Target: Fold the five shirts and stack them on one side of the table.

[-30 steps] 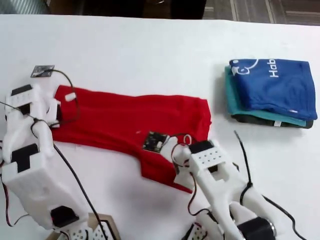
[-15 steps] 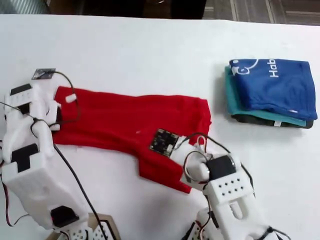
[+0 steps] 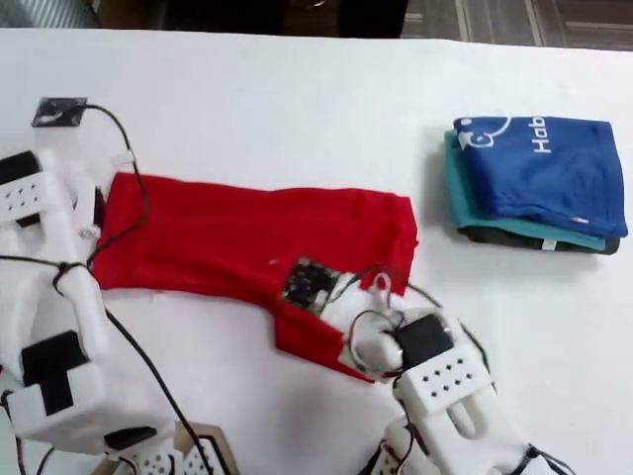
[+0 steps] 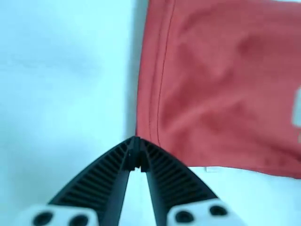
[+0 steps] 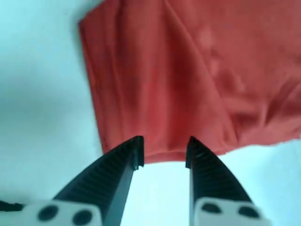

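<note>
Shirts, four in sight: one red shirt [image 3: 247, 242] lies spread flat nearest the arms, and three sit folded in a stack [image 3: 534, 183] farther off to the right, blue on top. Two grippers: the right gripper [image 5: 164, 150] is open, fingers straddling the red shirt's near hem and gripping nothing. The left gripper [image 4: 135, 141] is pinched closed at the shirt's left hem, with no cloth visible between its fingers. The left arm has drawn back off that edge since a moment ago, and the right arm has shifted slightly. White table [image 3: 297, 99], dark room [image 3: 247, 15] beyond.
</note>
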{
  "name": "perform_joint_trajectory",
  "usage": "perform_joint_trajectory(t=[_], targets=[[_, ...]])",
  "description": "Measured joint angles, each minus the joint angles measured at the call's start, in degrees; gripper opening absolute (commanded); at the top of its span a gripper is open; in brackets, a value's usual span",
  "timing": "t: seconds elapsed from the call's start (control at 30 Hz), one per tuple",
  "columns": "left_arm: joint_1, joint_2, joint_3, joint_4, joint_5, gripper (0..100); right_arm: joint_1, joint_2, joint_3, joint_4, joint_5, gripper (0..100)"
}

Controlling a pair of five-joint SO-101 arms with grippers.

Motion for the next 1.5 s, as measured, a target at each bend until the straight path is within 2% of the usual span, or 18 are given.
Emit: perform_joint_trajectory(t=[0.13, 0.27, 0.37, 0.57, 0.67, 0.87, 1.1, 1.27, 1.5], targets=[[0.8, -0.3, 5.9, -2.5, 0.0, 3, -6.6, 6.9, 0.0, -3.0, -3.0, 15.8], [1.1, 0.4, 13.9, -9.5, 0.3, 3, -12.1, 18.1, 0.0, -6.8, -4.4, 24.5], [1.3, 0.4, 19.3, -15.1, 2.3, 3, -13.5, 25.4, 0.0, -9.8, -4.4, 30.0], [1.5, 0.4, 28.7, -28.1, 4.7, 3, -13.9, 32.3, -0.8, -12.6, -4.5, 30.1], [1.5, 0.2, 29.7, -30.0, 6.8, 3, -13.9, 32.7, -0.9, -12.6, -4.5, 30.0], [1.5, 0.2, 30.1, -31.6, 7.5, 3, -13.6, 32.7, -1.3, -12.9, -4.5, 18.0], [1.5, 0.2, 30.1, -31.7, 7.5, 3, -13.3, 32.7, -1.7, -13.1, -4.6, 12.8], [1.6, 0.2, 30.1, -31.7, 7.5, 3, -13.3, 32.7, -1.8, -13.2, -4.6, 1.4], [1.6, 0.2, 30.1, -31.7, 7.7, 3, -11.7, 32.9, -3.1, -13.0, -4.5, 1.9]])
